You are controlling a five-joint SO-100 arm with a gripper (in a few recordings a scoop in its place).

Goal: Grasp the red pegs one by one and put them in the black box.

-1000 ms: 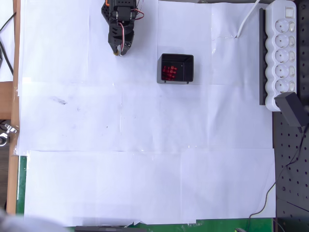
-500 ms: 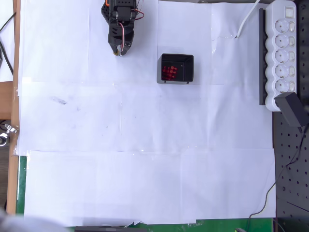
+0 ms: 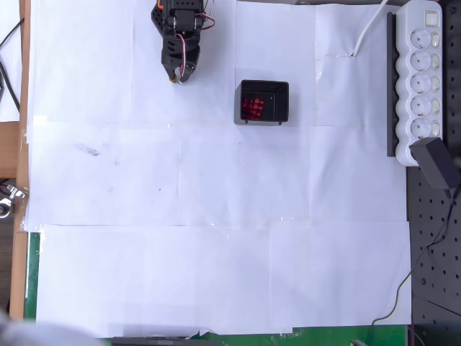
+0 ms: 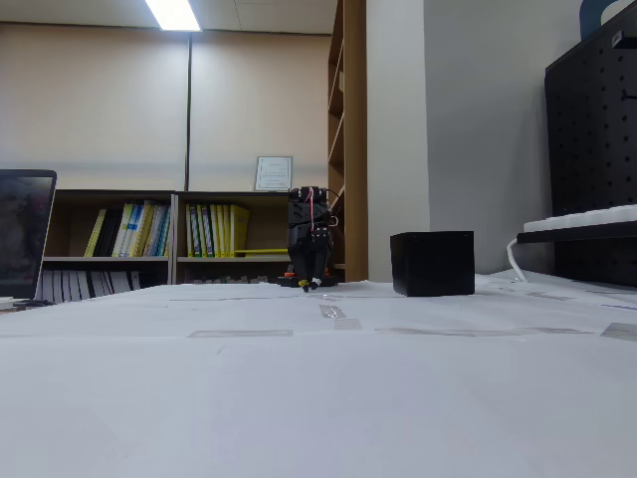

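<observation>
My claw looks pinched narrow, empty, low over white surface. Black box w/ red pegs inside lies to claw's right in overhead view, apart.

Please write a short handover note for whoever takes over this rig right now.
Pincer: parked at the top of the overhead view, left of the black box, low over the paper; it looks shut and carries nothing visible.
Red pegs: clustered inside the box, in its left part; too small to count for sure.
White paper: no loose pegs visible on it.
Done: the pegs seen are boxed.
Left: apparently nothing; check the count.
</observation>
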